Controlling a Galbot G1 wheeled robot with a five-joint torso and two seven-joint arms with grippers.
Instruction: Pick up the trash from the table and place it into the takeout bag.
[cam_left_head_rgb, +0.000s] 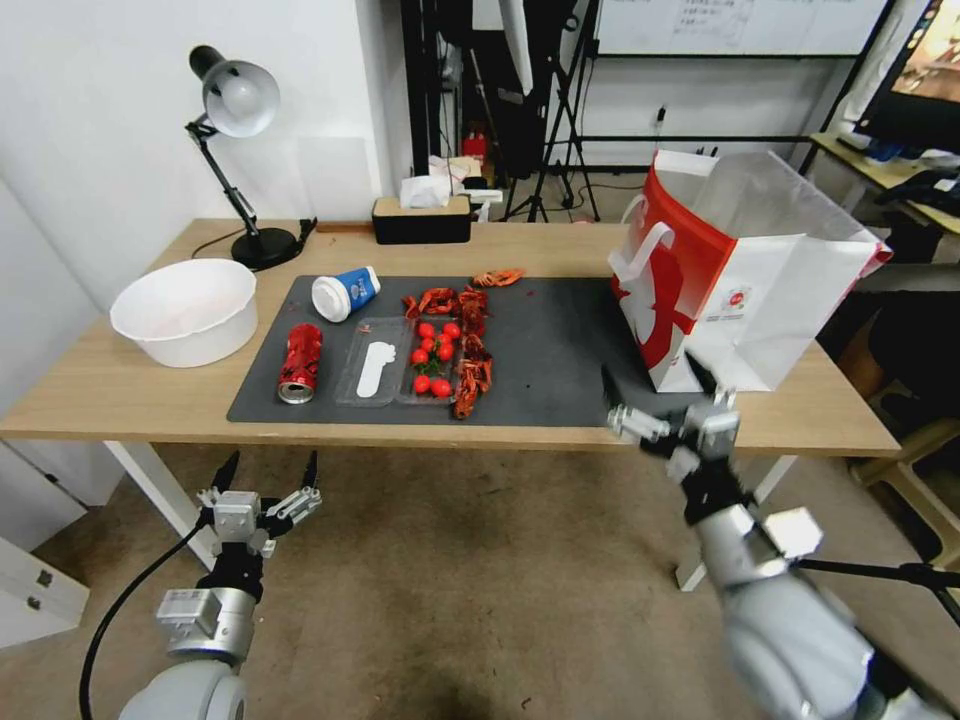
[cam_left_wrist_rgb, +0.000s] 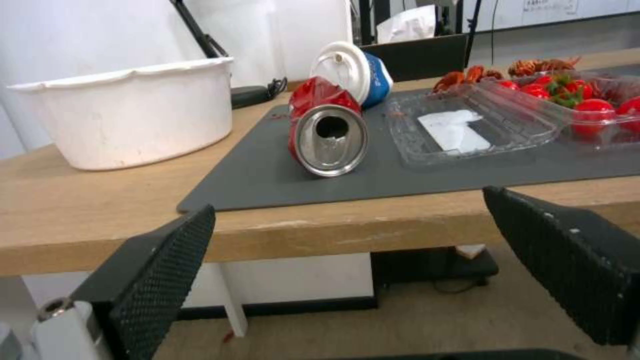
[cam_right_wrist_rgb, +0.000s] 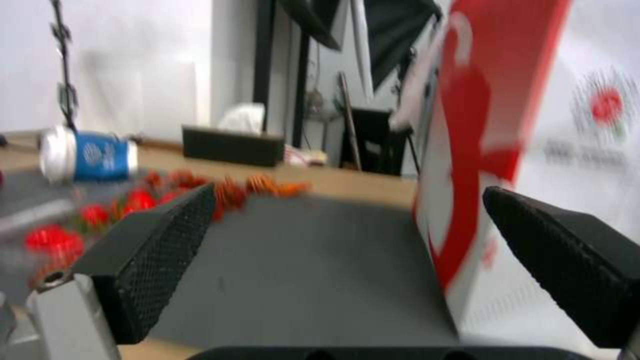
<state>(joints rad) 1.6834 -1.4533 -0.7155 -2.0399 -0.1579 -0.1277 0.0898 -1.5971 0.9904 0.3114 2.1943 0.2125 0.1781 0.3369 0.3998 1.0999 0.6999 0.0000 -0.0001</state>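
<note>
Both arms sit nearest the head camera; left gripper (cam_left_head_rgb: 268, 470) is below the table's (cam_left_head_rgb: 120, 395) front edge toward its left end, fingers spread wide, nothing in them; right gripper (cam_left_head_rgb: 657, 383) is up at the front edge by the takeout bag (cam_left_head_rgb: 790, 300), also wide apart and empty (wrist view there is smeared, looks like motion); bag stands upright and open at the right end, its near corner on the dark mat (cam_left_head_rgb: 560, 350); trash on the mat's left half: red can (cam_left_head_rgb: 300, 362) lying on its side near the front-left corner, mouth toward the left wrist camera; blue-and-white cup (cam_left_head_rgb: 346, 293) on its side just behind it; clear tray of tomatoes (cam_left_head_rgb: 432, 362) beside the can, crayfish shells (cam_left_head_rgb: 472, 340) along its far side; white bowl (cam_left_head_rgb: 185, 310) off the mat at the left end; judgement: reach phase, nothing picked yet; can looks the likeliest first grab; next move needs the left arm raised over the edge and the fingers lined across the can's body
</note>
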